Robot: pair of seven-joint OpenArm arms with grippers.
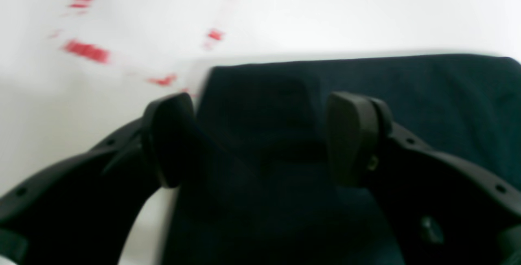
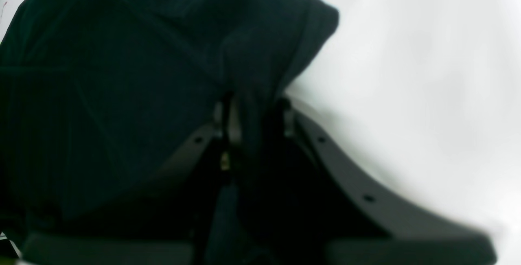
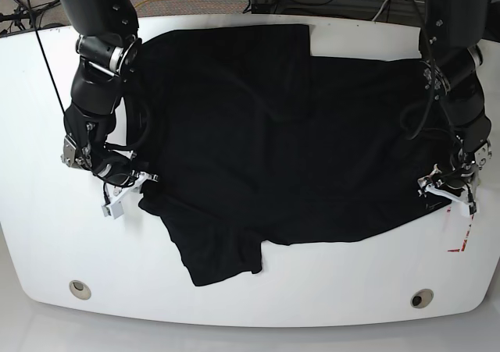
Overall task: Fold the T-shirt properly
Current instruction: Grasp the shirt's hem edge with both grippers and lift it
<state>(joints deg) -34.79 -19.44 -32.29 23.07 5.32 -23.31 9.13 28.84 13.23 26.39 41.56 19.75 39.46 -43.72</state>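
Base view shows you the T-shirt point(image 3: 273, 133) spread over most of the white table point(image 3: 47, 235), one flap reaching toward its near edge. Your right end effector point(image 2: 252, 110) is pinched tight on a bunched fold. Your left end effector point(image 1: 260, 139) stands wide apart over the cloth's edge; blur hides any contact.

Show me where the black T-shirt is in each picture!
Left wrist: T-shirt fills the right and middle, behind the open left claw.
Right wrist: fills the left, pinched in the right claw.
Base: spread across the white table.
Shared landmark: the table.
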